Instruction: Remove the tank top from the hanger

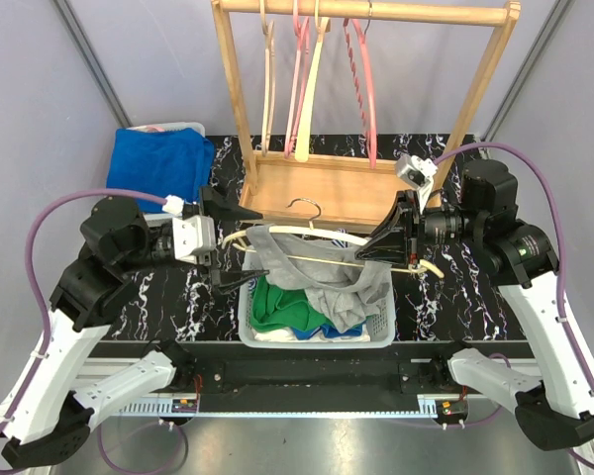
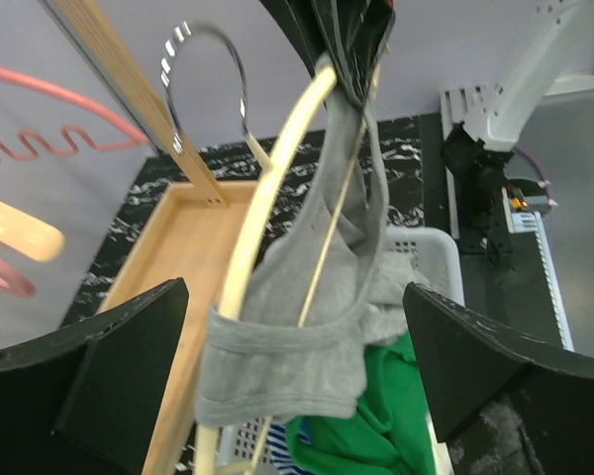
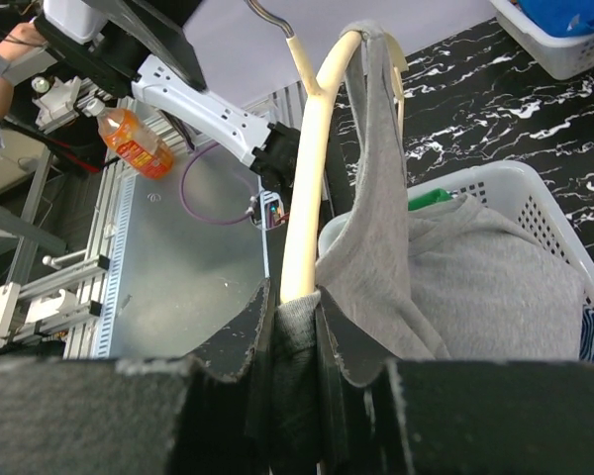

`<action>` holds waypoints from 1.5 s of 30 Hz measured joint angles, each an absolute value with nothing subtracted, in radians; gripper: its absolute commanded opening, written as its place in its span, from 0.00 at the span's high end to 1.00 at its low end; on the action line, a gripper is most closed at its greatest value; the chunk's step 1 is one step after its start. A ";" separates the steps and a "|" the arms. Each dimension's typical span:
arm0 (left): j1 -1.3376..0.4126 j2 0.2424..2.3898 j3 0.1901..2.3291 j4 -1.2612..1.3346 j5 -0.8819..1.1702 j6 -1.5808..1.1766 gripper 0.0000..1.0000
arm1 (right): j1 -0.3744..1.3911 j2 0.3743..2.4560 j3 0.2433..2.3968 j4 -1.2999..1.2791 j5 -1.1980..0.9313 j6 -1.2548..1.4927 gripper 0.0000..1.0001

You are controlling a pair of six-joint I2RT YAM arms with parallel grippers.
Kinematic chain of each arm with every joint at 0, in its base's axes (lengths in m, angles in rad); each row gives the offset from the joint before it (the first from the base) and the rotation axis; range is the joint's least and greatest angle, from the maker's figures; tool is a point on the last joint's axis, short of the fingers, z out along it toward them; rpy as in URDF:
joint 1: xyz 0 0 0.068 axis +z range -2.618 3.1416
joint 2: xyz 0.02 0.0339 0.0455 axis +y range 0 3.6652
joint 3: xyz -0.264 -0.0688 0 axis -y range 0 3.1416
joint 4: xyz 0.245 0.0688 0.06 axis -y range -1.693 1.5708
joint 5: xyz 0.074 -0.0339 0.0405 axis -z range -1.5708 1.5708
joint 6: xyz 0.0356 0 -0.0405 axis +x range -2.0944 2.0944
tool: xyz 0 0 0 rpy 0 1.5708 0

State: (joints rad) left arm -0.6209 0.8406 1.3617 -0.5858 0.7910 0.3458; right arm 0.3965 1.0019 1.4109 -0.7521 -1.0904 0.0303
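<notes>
Pale wooden hanger point(image 1: 297, 228) with a steel hook point(image 1: 305, 206) and a thin crossbar, held off the table, roughly level above the middle of its near edge; grey tank top point(image 1: 312, 275) draped over both shoulders, bunched, sagging below the crossbar.

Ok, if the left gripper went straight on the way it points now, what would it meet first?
The left gripper would most likely meet the gray tank top, bunched over the near end of the hanger, right ahead between its open jaws. How far ahead is hard to judge.
</notes>
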 measured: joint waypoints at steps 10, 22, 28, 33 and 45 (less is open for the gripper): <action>-0.621 0.798 1.276 -0.612 0.759 0.386 0.01 | 0.534 1.058 1.477 -0.778 -1.039 -0.005 1.00; -0.621 0.789 1.211 -0.630 0.731 0.448 0.23 | 0.591 1.079 1.567 -0.837 -0.977 -0.040 1.00; -0.621 0.786 1.205 -0.641 0.728 0.470 0.62 | 0.591 1.073 1.598 -0.840 -0.982 -0.044 1.00; -0.622 0.786 1.205 -0.640 0.723 0.477 0.89 | 0.595 1.074 1.594 -0.846 -0.989 -0.041 1.00; -0.621 0.749 1.174 -0.654 0.708 0.490 1.00 | 0.600 1.074 1.583 -0.802 -0.883 -0.014 0.43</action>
State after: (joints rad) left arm -0.6212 0.7494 1.1736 -0.6537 0.7082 0.4904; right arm 0.6003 1.0737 1.5829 -0.8021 -0.8833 -0.0143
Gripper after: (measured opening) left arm 0.167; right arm 0.511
